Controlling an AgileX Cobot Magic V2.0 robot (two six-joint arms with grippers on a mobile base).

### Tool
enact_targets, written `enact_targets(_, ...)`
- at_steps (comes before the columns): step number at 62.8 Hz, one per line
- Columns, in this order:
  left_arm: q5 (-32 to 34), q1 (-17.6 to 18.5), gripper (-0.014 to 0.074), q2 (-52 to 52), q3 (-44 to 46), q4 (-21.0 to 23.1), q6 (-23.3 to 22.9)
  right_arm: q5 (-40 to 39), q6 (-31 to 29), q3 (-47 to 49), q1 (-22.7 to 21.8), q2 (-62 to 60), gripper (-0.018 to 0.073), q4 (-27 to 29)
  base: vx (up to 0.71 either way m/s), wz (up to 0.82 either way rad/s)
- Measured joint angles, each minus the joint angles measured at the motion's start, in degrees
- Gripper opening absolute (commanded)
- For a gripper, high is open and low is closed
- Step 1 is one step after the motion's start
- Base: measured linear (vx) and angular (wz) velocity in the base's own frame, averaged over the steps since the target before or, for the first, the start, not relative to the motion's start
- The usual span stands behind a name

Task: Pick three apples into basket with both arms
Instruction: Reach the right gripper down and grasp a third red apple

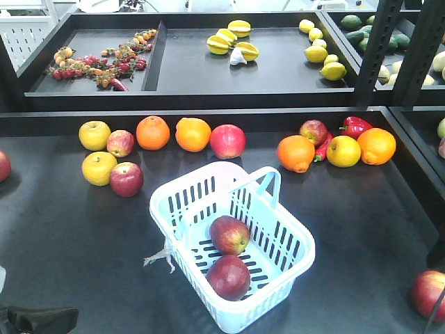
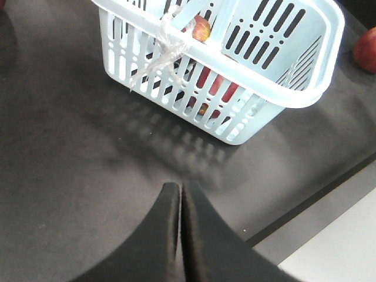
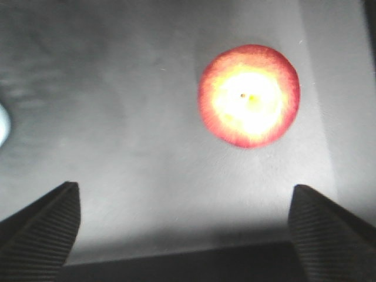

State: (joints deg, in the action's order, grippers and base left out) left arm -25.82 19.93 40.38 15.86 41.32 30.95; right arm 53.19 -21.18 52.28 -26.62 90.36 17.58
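Observation:
The pale blue basket (image 1: 295, 268) stands at the table's middle front. Two dark red apples lie inside it, one further back (image 1: 229, 234) and one nearer (image 1: 228, 277). A third red apple (image 1: 429, 292) lies on the table at the front right. In the right wrist view this apple (image 3: 249, 96) lies ahead and a little right of my right gripper (image 3: 185, 188), which is wide open and empty. My left gripper (image 2: 179, 187) is shut and empty, short of the basket (image 2: 294, 97), whose string tag (image 2: 158, 56) faces it.
Yellow apples (image 1: 94, 135), other red apples (image 1: 126, 179), oranges (image 1: 152, 132) and red peppers (image 1: 356, 126) lie along the back of the table. A raised shelf edge (image 1: 208, 101) runs behind them. The table's front edge (image 2: 317, 202) is near my left gripper.

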Motion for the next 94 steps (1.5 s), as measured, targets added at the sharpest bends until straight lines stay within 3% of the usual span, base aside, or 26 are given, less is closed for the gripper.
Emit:
enact_targets(30,0.00,0.00,-0.0006,0.00,0.00,0.00,0.00,-3.99,0.10,5.92,0.15,12.02,0.0634,-1.15,0.00,0.00)
enact_targets(76,0.00,0.00,-0.0006,0.00,0.00,0.00,0.00,-9.98,0.10,6.68,0.15,24.37,0.0603,-2.38,0.00,0.00)
enact_targets(87,0.00,0.00,-0.0006,0.00,0.00,0.00,0.00,-10.23,0.10,6.75,0.15,26.38,0.0545,-2.43,0.00,0.00)
enact_targets(94,0.00,0.00,-0.0006,0.00,0.00,0.00,0.00,-10.06,0.10,6.93,0.15,26.40,0.0450,-2.37,0.00,0.00)
